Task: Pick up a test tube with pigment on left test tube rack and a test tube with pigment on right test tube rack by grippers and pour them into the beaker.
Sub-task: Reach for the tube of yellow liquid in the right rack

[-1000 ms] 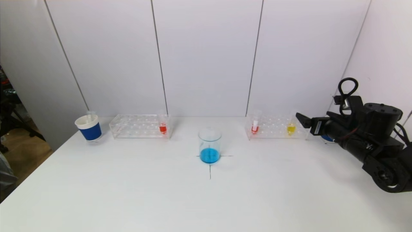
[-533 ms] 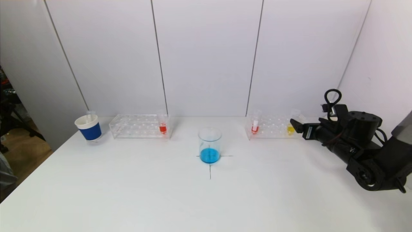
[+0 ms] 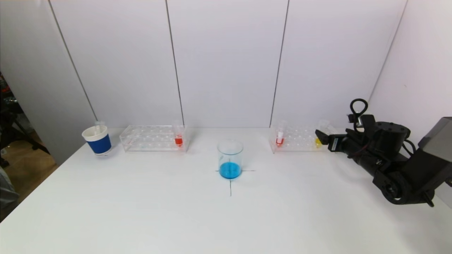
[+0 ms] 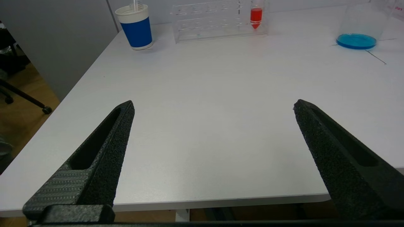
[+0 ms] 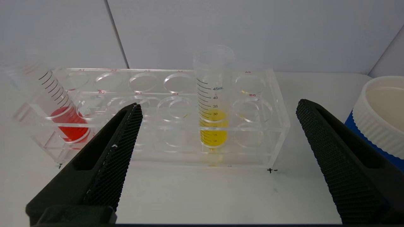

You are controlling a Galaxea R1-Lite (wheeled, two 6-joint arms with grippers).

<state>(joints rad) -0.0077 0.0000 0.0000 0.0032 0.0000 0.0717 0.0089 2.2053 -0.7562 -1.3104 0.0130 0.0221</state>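
my right claw (image 5: pixel 217 107), released wide, faces the yellow test tube (image 5: pixel 213 126) in the right rack (image 5: pixel 277 126); my left claw (image 4: pixel 213 105), released, hovers over the table (image 4: pixel 202 88).

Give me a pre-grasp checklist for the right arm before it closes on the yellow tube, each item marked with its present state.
1. Right gripper open: ok, jaws wide apart.
2. Yellow tube upright in the right rack: ok.
3. Tube centred between the jaws: ok, roughly midway in the right wrist view.
4. Fingers far enough forward to close on the tube: not ok, tips sit short of the rack.
5. Neighbouring red tube out of the closing path: cannot tell; it leans near one finger.
6. Beaker standing ready at the table centre, blue liquid inside: ok.
7. Left gripper open, back near the table edge: ok.
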